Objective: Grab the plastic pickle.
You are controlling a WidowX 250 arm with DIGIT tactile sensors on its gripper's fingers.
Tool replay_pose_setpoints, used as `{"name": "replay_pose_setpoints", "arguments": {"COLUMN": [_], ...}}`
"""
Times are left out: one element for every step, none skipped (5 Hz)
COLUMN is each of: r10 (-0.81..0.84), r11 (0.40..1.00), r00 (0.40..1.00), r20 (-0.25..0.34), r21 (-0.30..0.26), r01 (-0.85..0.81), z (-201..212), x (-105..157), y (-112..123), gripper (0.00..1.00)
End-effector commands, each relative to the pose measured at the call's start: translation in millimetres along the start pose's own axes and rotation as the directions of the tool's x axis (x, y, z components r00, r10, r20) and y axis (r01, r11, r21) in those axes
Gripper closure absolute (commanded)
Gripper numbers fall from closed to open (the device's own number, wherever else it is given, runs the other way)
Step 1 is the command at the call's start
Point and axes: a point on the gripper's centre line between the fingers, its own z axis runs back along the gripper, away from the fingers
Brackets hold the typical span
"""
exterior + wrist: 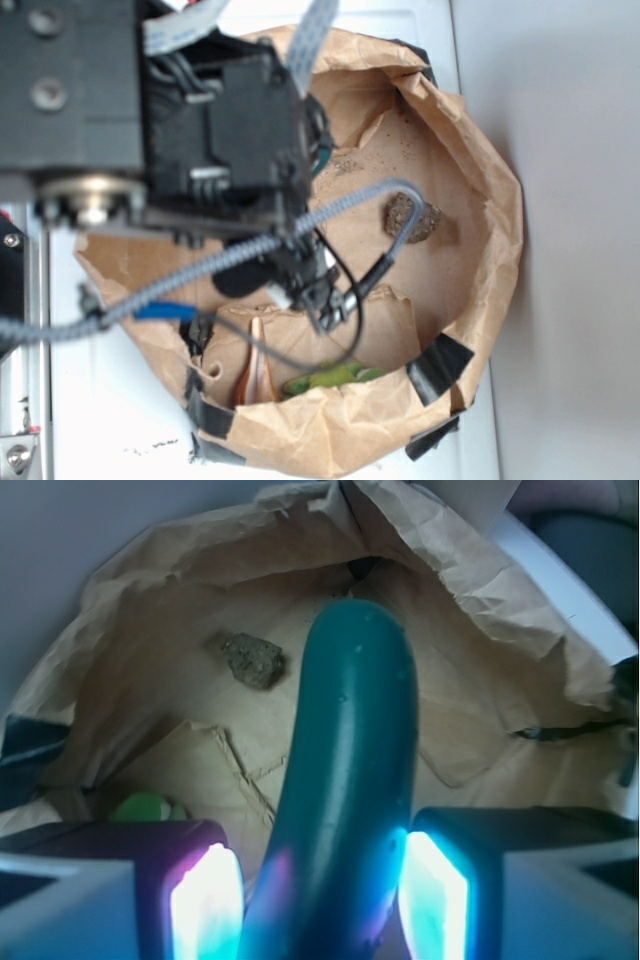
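Brown crumpled paper forms a shallow, bowl-like paper nest [480, 250] whose rim is patched with strips of black tape [440, 365]; it sits on a pale worktop [570, 200]. In the wrist view the gripper [322, 900] has its jaws closed onto the plastic pickle [350, 780], one glowing pad [205, 905] on the left of it and the other on the right, each pressed against the pickle's lower half. The pickle is a smooth, glossy dark green piece with a rounded end that rises up the middle of the wrist view, above the paper floor. Whether its far end touches the paper cannot be told.

A rough brown lump [252, 658] lies on the paper floor, apart from the pickle and to its left in the wrist view; in the exterior view the same lump [412, 218] sits near the middle of the nest, partly crossed by a grey braided cable [250, 250]. A light yellow-green leafy toy [330, 378] rests against the inner wall at the lower rim, and beside it lies a slim copper-coloured piece [258, 365]. The arm's black body covers the upper left of the nest in the exterior view, hiding the pickle there.
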Motion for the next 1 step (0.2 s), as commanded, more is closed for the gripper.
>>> {"name": "replay_pose_setpoints", "arguments": {"r10": [-0.113], "r11": [0.993], "r00": [0.974], "r20": [0.196], "r21": [-0.002], "r01": [0.116], "z": [30.4], "x": [3.2], "y": [23.8], "gripper": [1.00]}}
